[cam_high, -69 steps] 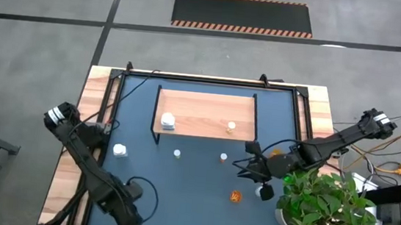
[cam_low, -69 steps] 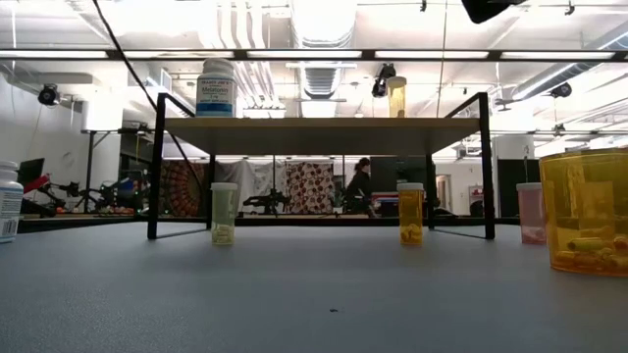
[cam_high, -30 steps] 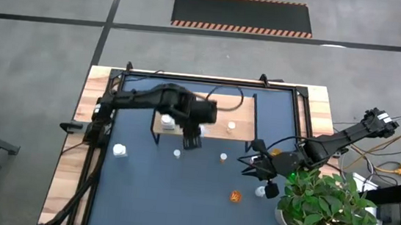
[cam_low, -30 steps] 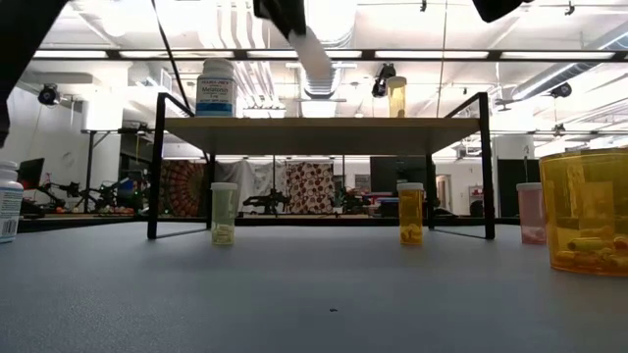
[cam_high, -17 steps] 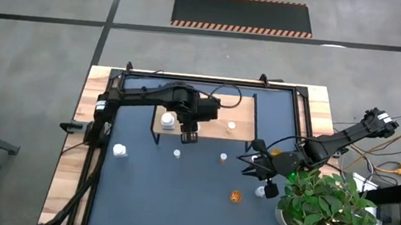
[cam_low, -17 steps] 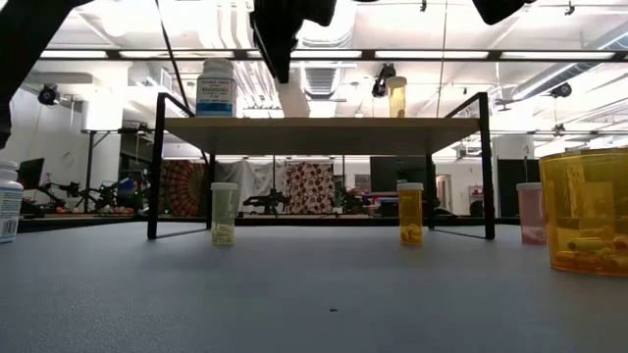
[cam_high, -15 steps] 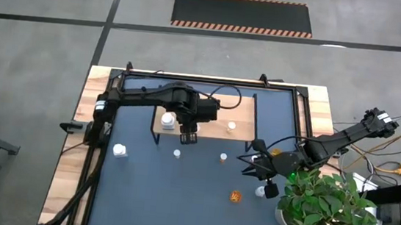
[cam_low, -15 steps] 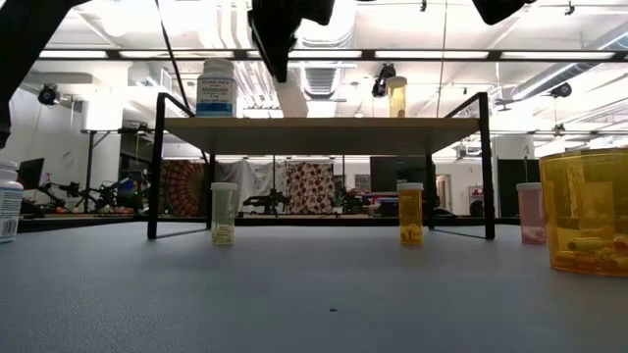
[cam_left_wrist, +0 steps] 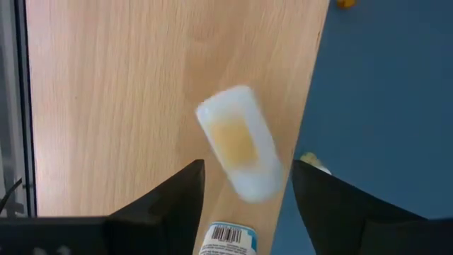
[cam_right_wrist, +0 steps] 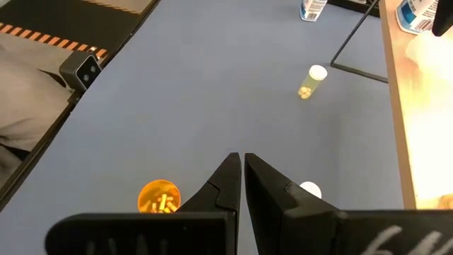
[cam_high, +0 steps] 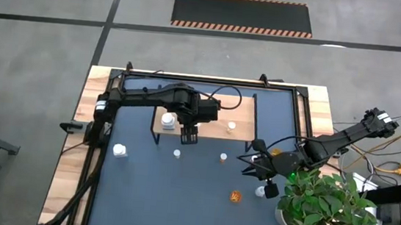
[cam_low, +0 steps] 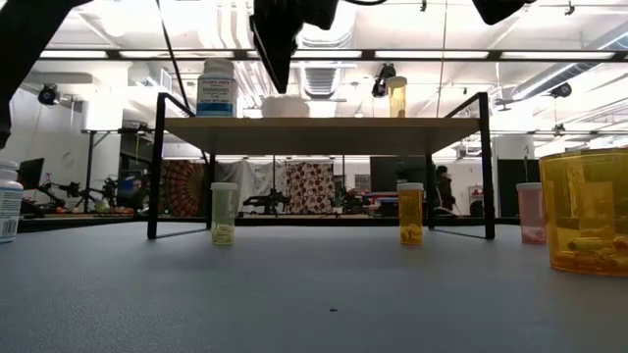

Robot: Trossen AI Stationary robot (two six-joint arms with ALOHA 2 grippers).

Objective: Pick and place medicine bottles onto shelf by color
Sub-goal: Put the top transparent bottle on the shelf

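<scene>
The light-wood shelf [cam_high: 208,109] stands at the far middle of the blue table. My left gripper [cam_high: 189,134] hangs open over its near edge. A small white bottle [cam_left_wrist: 239,145] lies on its side on the board [cam_low: 285,106], between my spread fingers and clear of them. A white blue-labelled bottle [cam_high: 168,120] and a small amber bottle [cam_high: 231,127] stand upright on the shelf. My right gripper [cam_high: 247,165] is shut and empty above the table's right part, near an orange bottle [cam_high: 235,196].
Loose bottles stand on the table: a white one [cam_high: 119,150] at the left, two small ones [cam_high: 177,153] [cam_high: 223,157] before the shelf, and a white-capped one [cam_high: 260,192] near the orange one. A green potted plant [cam_high: 323,213] fills the near right corner.
My left gripper has moved up and over to the shelf's near edge with the small white bottle hanging below it. The bottle has since dropped out of the fingers onto the board and tipped onto its side.
</scene>
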